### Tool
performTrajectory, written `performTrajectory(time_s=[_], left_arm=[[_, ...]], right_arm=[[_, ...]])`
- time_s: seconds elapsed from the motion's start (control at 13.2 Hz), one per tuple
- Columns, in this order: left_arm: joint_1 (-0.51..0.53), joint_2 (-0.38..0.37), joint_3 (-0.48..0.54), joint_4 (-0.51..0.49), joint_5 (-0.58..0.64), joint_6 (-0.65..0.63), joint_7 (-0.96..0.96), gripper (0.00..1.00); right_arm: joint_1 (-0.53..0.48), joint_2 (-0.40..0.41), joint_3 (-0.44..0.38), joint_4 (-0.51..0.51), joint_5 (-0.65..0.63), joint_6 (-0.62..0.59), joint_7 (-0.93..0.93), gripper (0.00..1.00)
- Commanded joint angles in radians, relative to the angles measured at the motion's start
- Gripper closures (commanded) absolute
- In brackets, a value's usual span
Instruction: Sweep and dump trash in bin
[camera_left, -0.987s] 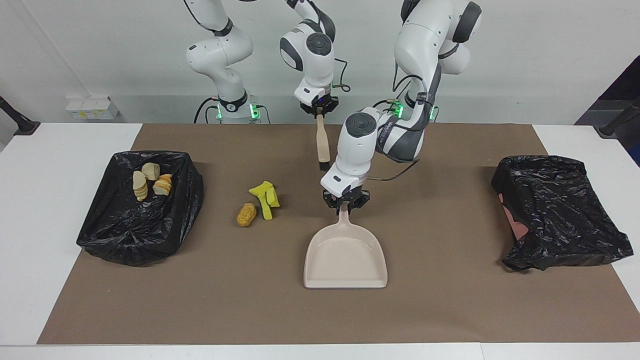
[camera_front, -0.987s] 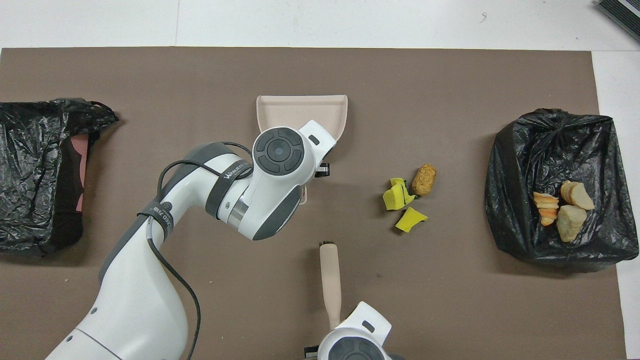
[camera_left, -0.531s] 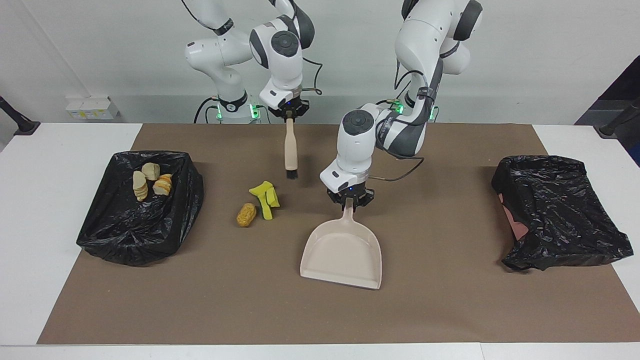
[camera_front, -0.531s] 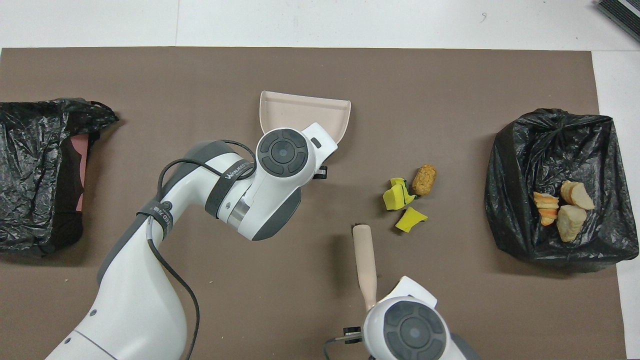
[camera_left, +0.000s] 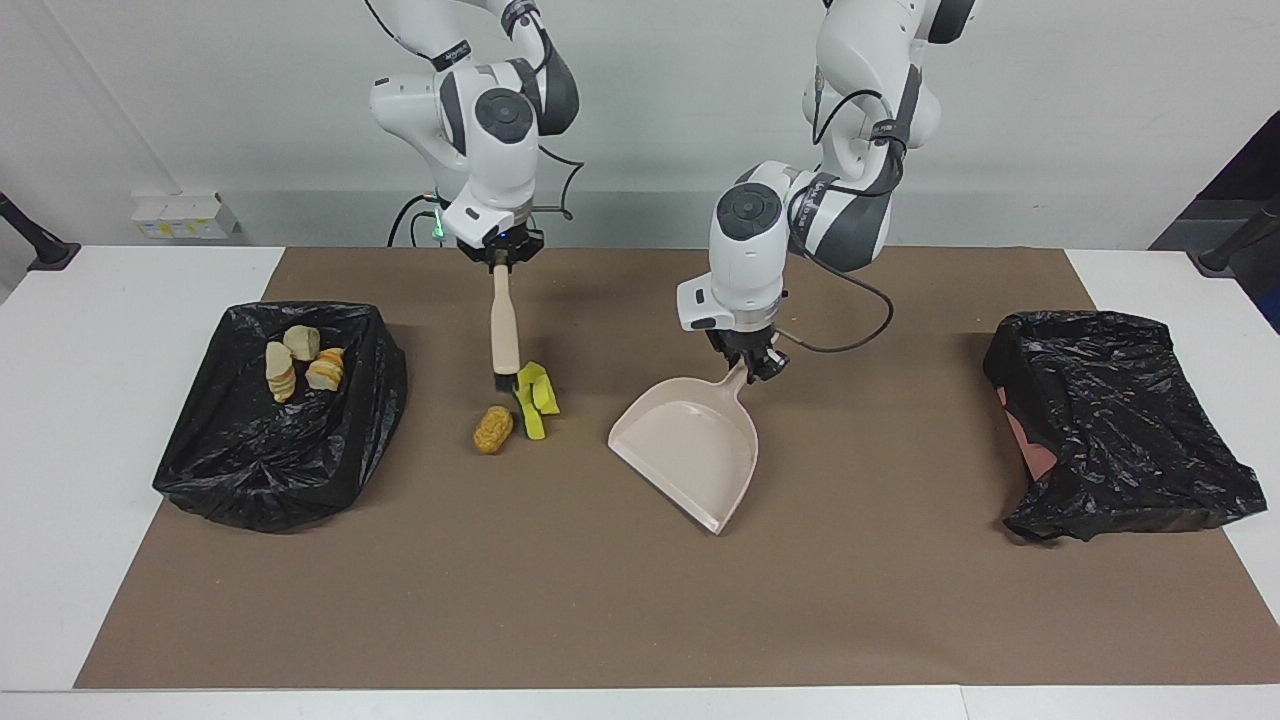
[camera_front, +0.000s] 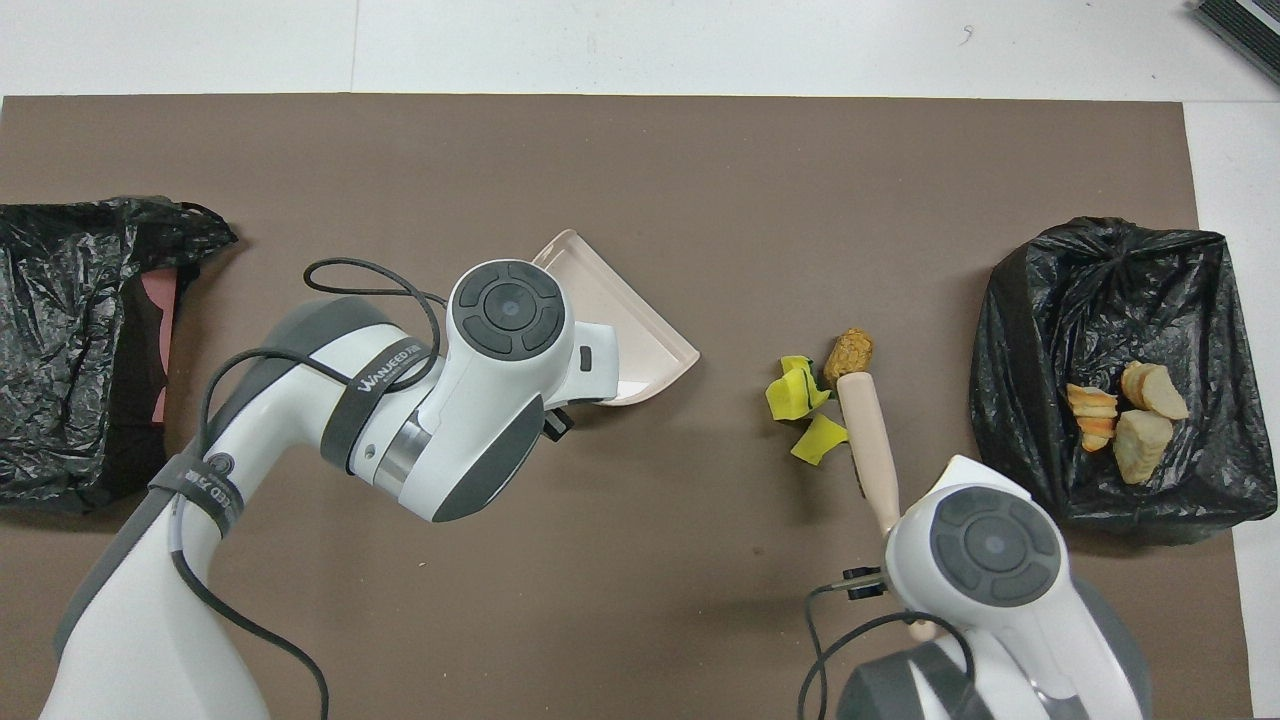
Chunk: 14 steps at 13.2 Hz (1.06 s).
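Yellow foam pieces (camera_left: 535, 395) (camera_front: 795, 392) and an orange-brown nugget (camera_left: 493, 428) (camera_front: 848, 355) lie together on the brown mat. Pale cream chunks (camera_left: 290, 355) (camera_front: 1140, 420) and an orange-striped chunk (camera_left: 326, 370) lie in the black-lined bin (camera_left: 250, 460) (camera_front: 1100, 280) at the right arm's end. My right gripper (camera_left: 503, 258) is shut on the beige brush (camera_left: 504, 325) (camera_front: 868, 440). The brush hangs with its bristles down, close beside the yellow pieces on the bin's side. My left gripper (camera_left: 748, 362) is shut on the handle of the beige dustpan (camera_left: 690, 445) (camera_front: 630, 320). The dustpan is tilted, with its mouth turned toward the trash.
A second bin with a crumpled black bag (camera_left: 1120, 420) (camera_front: 70, 340) stands at the left arm's end of the table. The brown mat (camera_left: 560, 620) covers most of the white table.
My right gripper has carried the brush toward the right arm's end until its bristles hang beside the yellow pieces. My left gripper has raised the dustpan and turned its mouth toward the trash.
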<state>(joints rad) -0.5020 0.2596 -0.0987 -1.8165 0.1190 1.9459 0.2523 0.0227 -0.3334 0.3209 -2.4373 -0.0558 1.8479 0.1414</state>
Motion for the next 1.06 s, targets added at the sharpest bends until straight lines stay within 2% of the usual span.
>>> performTrajectory(time_s=[0.0, 0.15, 0.38, 0.53, 0.76, 0.99], left_arm=[[0.013, -0.062, -0.004, -0.089, 0.017, 0.018, 0.189, 1.00], [0.011, -0.083, -0.004, -0.133, 0.017, 0.030, 0.246, 1.00], [-0.006, -0.135, -0.004, -0.240, 0.019, 0.133, 0.262, 1.00], [-0.010, -0.138, -0.006, -0.242, 0.028, 0.130, 0.268, 1.00], [-0.010, -0.146, -0.006, -0.257, 0.034, 0.134, 0.337, 1.00], [-0.013, -0.149, -0.006, -0.262, 0.034, 0.134, 0.355, 1.00]], right_arm=[[-0.137, 0.020, 0.013, 0.001, -0.073, 0.022, -0.144, 1.00], [-0.152, 0.034, 0.014, 0.003, -0.084, 0.057, -0.148, 1.00], [-0.159, 0.149, 0.014, 0.004, -0.200, 0.112, -0.143, 1.00], [-0.149, 0.146, 0.020, 0.004, -0.194, 0.109, -0.137, 1.00], [-0.132, 0.160, 0.023, 0.024, -0.103, 0.114, -0.140, 1.00], [-0.028, 0.212, 0.023, 0.026, 0.061, 0.151, -0.096, 1.00]])
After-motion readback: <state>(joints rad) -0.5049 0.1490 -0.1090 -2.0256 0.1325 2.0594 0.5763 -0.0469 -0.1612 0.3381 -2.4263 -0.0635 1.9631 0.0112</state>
